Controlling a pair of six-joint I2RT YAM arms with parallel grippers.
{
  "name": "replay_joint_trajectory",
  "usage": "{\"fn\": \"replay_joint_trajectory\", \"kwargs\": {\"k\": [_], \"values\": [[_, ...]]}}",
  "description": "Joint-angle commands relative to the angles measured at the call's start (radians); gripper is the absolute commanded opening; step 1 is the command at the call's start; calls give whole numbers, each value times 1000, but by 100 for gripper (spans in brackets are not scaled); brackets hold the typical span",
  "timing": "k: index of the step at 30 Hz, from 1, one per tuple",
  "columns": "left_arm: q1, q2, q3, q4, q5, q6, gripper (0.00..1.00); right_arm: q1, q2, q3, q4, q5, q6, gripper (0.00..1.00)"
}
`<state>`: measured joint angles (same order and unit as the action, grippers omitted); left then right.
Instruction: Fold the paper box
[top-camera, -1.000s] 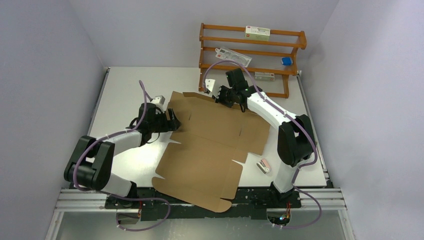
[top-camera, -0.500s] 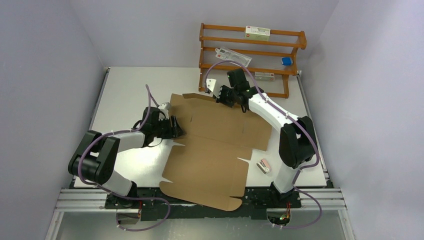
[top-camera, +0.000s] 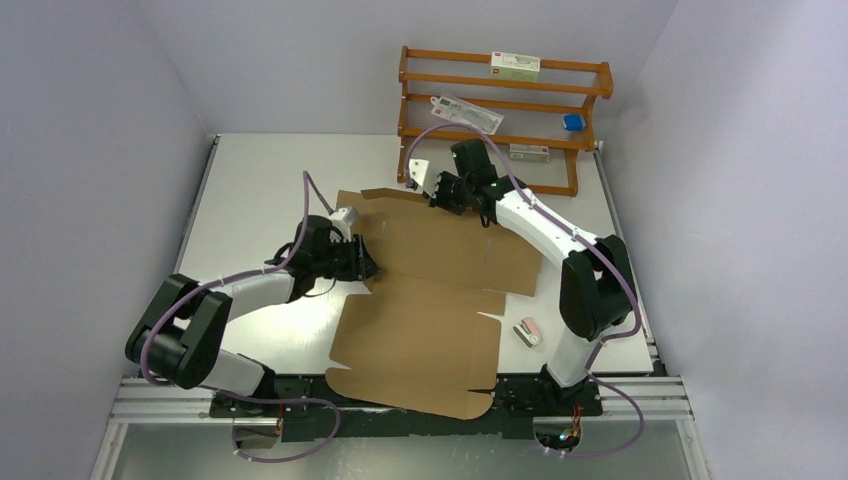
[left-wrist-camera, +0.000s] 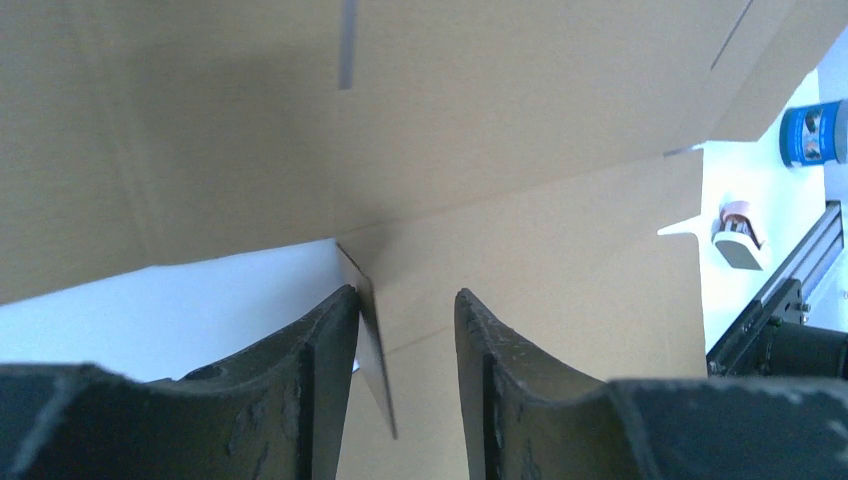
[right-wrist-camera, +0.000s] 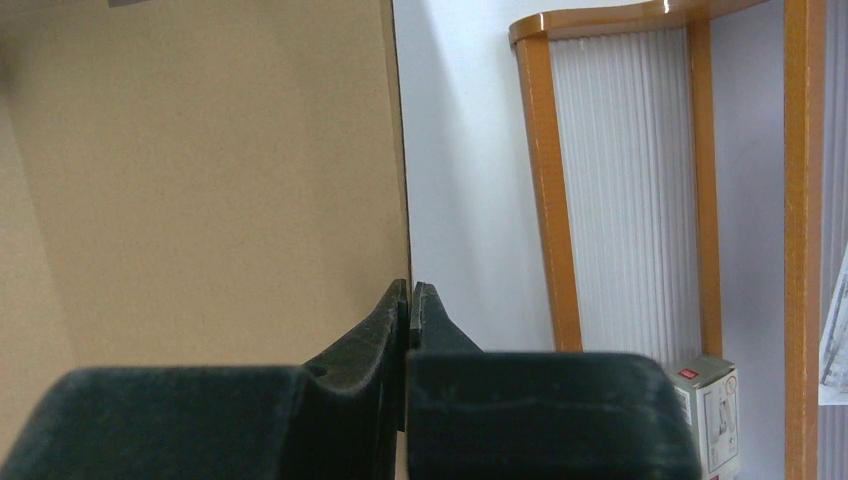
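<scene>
The paper box (top-camera: 440, 300) is a flat brown die-cut cardboard sheet spread over the middle of the table, its near end hanging over the front edge. My left gripper (top-camera: 364, 262) is at the sheet's left edge; in the left wrist view (left-wrist-camera: 405, 295) its jaws stand apart, with a thin cardboard flap edge (left-wrist-camera: 368, 340) resting against the left finger. My right gripper (top-camera: 440, 190) is at the sheet's far edge, which is lifted slightly. In the right wrist view (right-wrist-camera: 411, 285) it is shut on the cardboard's edge (right-wrist-camera: 200, 180).
A wooden rack (top-camera: 500, 110) stands at the back with small cartons and a blue item (top-camera: 573, 122). A small pink-white item (top-camera: 528, 332) lies right of the sheet.
</scene>
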<state>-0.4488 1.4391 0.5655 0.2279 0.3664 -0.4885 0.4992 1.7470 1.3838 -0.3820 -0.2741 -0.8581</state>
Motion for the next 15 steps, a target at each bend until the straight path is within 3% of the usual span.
{"fn": "replay_joint_trajectory", "kwargs": {"k": [1, 6, 15], "values": [[-61, 20, 24, 45, 1, -33, 43, 18, -46, -28, 71, 12, 8, 0], [-97, 48, 11, 85, -29, -52, 43, 26, -57, -35, 81, 28, -5, 0], [-96, -29, 83, -50, -181, 54, 61, 31, -82, -52, 84, 39, -59, 0]]}}
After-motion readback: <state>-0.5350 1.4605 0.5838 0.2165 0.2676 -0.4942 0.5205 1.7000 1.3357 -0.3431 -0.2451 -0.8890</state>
